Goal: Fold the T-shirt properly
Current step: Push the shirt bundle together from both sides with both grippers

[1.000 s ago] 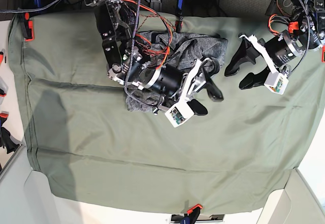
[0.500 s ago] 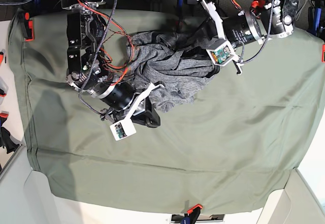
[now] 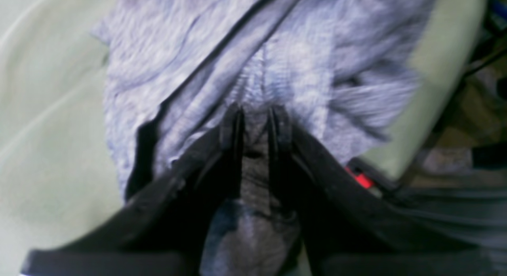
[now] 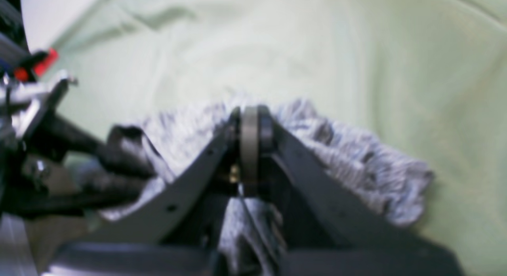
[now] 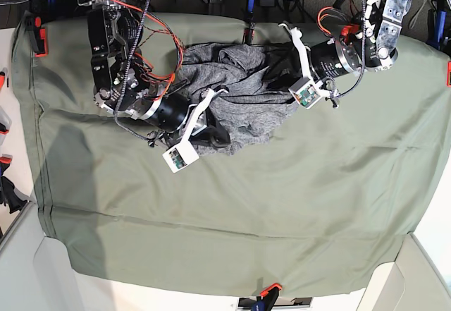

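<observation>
Heather-grey speckled knit T-shirt [image 5: 236, 103] lies crumpled near the far edge of the worktop, on a plain olive-green cloth sheet [image 5: 296, 205]. Orange clamps [image 5: 40, 39] grip the sheet's edges. Both wrist views are blurred. Left hand [image 3: 255, 117] pinches a shirt fold; right hand [image 4: 249, 121] is closed on its crumpled edge. Shirt's orientation unreadable.

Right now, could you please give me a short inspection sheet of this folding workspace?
Surface: olive-green cloth over the table, wrinkled.
Job's things: grey T-shirt bunched, not folded.
Clutter: nothing seen.
Grippers: left gripper shut on the T-shirt; right gripper shut on the T-shirt's edge.
Cables: red and black wires along the right arm, above the shirt.
Surroundings: red clamps at the cloth's edges.
</observation>
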Robot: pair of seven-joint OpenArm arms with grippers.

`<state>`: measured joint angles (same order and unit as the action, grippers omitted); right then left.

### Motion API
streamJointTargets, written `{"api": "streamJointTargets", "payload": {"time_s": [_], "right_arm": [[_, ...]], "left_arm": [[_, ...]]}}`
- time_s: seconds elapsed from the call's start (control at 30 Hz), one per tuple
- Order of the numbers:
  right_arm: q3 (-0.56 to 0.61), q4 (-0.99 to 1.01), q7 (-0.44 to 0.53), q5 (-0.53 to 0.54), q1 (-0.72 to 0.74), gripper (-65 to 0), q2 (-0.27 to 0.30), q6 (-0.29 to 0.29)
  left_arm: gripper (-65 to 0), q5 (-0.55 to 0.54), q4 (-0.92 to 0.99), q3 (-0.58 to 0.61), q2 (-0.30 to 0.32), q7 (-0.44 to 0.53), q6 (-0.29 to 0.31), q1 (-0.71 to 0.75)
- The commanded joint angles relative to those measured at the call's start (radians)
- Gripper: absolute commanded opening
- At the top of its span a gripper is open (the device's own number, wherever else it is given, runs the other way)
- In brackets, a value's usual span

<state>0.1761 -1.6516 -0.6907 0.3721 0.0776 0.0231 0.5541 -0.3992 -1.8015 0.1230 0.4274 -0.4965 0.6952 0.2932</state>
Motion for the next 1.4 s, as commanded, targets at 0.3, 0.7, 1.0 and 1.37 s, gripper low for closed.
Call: {"api": "streamJointTargets", "payload": {"time_s": [0.3,0.7,1.0,1.37], "right_arm": [[0.036,0.240,0.139,-0.017,0.121,-65.0,-0.006,0.003],[0.038,0.415,0.161,-0.029,0.296,-65.0,-0.094,0.004],[0.038,0.415,0.179,-0.101,0.302,-65.0,-0.089,0.003],[0.037,0.415,0.183,-0.101,0.301,-65.0,-0.005,0.003]], "left_arm": [[-53.0,-0.075,0.027,-0.026,0.137,0.011,0.003,-0.074],[-53.0,-0.211,0.018,-0.026,0.171,-0.055,0.003,0.014],[-53.0,-0.270,-0.125,-0.026,0.172,-0.137,0.003,0.102],[-53.0,-0.237,-0.253,-0.026,0.264,-0.181,0.003,0.173]]}}
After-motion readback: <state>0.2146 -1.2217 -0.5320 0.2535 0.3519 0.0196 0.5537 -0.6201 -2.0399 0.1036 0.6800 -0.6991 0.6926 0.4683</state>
